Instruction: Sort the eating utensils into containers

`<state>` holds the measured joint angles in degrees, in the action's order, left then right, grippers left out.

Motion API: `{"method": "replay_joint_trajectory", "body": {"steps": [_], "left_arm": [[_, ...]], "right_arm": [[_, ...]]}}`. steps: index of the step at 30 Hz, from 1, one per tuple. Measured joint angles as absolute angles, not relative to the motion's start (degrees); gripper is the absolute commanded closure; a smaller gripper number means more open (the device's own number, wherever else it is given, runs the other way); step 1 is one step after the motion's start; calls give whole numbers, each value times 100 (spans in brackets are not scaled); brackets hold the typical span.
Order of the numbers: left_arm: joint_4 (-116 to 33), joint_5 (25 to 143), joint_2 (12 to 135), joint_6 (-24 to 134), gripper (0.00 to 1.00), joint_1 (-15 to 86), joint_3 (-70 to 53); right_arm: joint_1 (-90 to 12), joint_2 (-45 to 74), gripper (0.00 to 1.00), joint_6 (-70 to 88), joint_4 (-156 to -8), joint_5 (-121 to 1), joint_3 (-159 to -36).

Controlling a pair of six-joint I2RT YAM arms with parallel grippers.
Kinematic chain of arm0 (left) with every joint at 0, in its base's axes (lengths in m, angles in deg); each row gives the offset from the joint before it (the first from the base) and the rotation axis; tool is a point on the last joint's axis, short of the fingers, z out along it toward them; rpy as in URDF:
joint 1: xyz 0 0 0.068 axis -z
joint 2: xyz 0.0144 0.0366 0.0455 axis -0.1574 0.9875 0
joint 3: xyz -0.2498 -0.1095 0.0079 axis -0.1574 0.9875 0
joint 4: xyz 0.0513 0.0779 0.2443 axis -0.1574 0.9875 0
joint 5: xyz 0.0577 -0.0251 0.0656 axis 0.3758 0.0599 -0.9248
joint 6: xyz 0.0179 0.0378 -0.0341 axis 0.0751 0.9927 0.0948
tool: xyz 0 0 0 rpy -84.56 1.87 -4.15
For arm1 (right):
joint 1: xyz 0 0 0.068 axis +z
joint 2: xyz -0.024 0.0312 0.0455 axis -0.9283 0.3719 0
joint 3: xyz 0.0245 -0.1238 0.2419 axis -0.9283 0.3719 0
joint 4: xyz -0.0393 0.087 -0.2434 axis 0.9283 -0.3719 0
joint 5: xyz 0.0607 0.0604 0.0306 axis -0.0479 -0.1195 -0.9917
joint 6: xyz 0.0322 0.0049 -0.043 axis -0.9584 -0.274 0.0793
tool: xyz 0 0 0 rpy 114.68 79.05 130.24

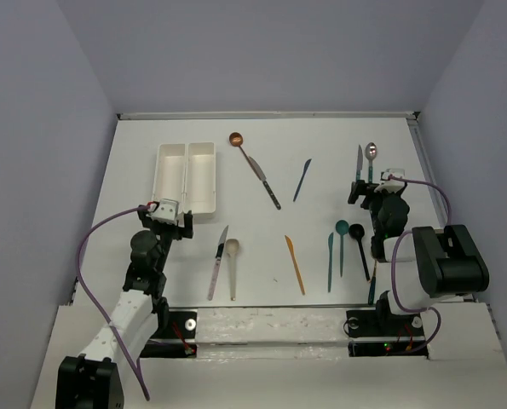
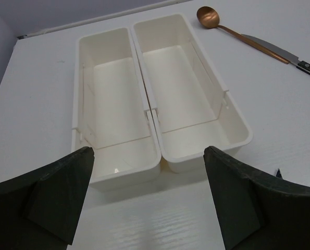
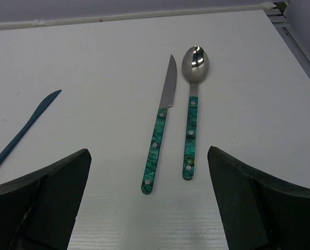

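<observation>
Two white trays, left [image 1: 171,174] and right [image 1: 202,174], stand side by side at the back left, both empty. My left gripper [image 1: 169,215] is open just in front of their near ends; its view shows the left tray [image 2: 110,99] and right tray [image 2: 181,88] beyond the open left gripper [image 2: 148,166]. My right gripper [image 1: 374,189] is open and empty just short of a teal-handled knife [image 3: 159,133] and a teal-handled spoon [image 3: 192,99], which lie side by side on the table. The right gripper [image 3: 148,172] touches neither.
Loose on the table: a copper spoon [image 1: 236,139], a black-handled knife [image 1: 266,186], a dark teal knife [image 1: 302,179], a pink-handled knife [image 1: 216,262], a beige spoon [image 1: 233,266], an orange knife [image 1: 296,264], a teal knife [image 1: 330,261], a teal spoon [image 1: 342,239] and a black spoon [image 1: 360,249].
</observation>
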<state>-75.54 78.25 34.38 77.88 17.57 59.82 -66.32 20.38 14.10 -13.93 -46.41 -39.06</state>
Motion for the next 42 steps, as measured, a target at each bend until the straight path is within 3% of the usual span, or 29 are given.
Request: {"method": "replay_joint_trajectory", "body": {"steps": [10, 12, 16, 17, 21, 23, 25, 35, 40, 42], "left_arm": [[-7762, 7726, 3303, 8068, 1, 1772, 6017], [-7783, 7713, 3298, 8149, 1, 1772, 6017], [-7722, 7903, 3335, 8343, 1, 1772, 6017], [-7681, 7973, 3357, 8391, 1, 1772, 6017], [-7462, 8281, 3429, 8566, 1, 1772, 6015], [-7219, 8531, 3499, 8691, 1, 1772, 5938], [-7010, 8668, 3587, 8789, 1, 1772, 5764], [-5368, 8386, 4288, 9032, 1, 1799, 2804], [-4964, 8384, 4225, 8964, 1, 1799, 2677], [-4826, 8358, 4225, 8946, 1, 1799, 2787]], "right_arm": [[-6634, 2027, 4, 1412, -1417, -4648, -3906], [-6634, 1758, 6, 1386, -2163, -4659, -4041], [-6634, 1192, 12, 1123, -4423, -4617, -5473], [-6634, 1247, 18, 1064, -4930, -4613, -6063], [-6634, 2060, 30, 901, -6589, -4329, -8393], [-6654, 2475, 37, 846, -7242, -4204, -9092], [-6704, 2963, 37, 828, -7896, -4088, -9608], [-7023, 4403, 35, 859, -9996, -4176, -9831], [-7121, 4663, 44, 890, -10280, -4176, -9971], [-7152, 4768, 53, 894, -10331, -4176, -10087]]}}
